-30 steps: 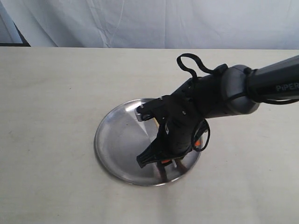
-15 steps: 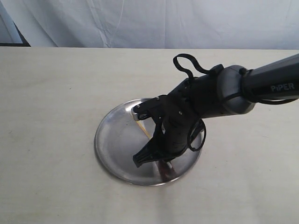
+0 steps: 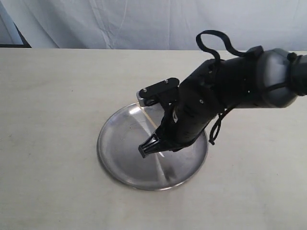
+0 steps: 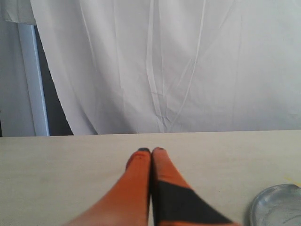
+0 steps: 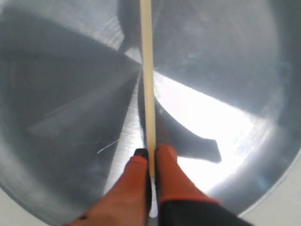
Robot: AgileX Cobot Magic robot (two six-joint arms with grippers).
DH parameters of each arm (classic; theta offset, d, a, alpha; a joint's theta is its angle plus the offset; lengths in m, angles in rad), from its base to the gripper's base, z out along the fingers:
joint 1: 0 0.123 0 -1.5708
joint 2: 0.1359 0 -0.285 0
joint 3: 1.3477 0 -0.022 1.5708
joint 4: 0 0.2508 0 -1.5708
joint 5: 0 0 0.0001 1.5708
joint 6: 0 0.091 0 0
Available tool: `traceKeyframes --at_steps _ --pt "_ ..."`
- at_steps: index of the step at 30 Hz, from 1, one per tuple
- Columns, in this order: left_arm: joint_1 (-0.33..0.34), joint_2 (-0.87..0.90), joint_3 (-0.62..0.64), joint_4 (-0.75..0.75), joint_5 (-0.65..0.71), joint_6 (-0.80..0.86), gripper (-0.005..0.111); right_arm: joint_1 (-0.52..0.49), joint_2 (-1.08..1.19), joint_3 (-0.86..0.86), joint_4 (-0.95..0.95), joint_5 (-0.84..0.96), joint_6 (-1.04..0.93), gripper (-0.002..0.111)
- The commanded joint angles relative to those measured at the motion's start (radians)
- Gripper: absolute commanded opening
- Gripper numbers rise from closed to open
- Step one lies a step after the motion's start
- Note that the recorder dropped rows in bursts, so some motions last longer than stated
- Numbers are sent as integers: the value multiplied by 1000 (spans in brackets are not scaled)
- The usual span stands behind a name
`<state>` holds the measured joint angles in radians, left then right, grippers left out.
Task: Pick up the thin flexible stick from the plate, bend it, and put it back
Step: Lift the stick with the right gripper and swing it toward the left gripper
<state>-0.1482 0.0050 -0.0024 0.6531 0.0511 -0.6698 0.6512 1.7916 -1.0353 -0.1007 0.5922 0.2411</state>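
Note:
My right gripper is shut on one end of the thin flexible stick, a straight pale yellow strand that runs away from the fingertips over the plate. In the exterior view the right gripper hangs over the middle of the round silver plate, and the arm hides most of the stick. My left gripper is shut with nothing between its orange fingers. It hovers above bare table, with the plate's rim off to one side. The left arm does not show in the exterior view.
The plate lies on a pale beige table. A white cloth hangs behind the table's far edge. The right arm's black body and cable loop stretch over the plate's right side.
The right gripper has lifted off the plate's near right part and swung toward its middle. The wrist has risen and turned, with the arm pulling up and to the right.

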Motion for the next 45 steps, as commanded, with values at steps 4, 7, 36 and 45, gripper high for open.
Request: traceKeyframes --at_steps 4,7,36,45 --pt "-1 -5 2 2 -2 -1 0 -4 -106 2 -10 55 -6 -1" --pt "-1 -5 2 2 -2 -1 0 -4 -143 4 -10 103 -6 -1" --pt "-24 12 2 600 -849 -1422 0 107 -579 345 1191 -22 -1126 -1" --pt "-24 20 2 319 -761 -1415 0 127 -565 343 1388 -22 -1340 -1"
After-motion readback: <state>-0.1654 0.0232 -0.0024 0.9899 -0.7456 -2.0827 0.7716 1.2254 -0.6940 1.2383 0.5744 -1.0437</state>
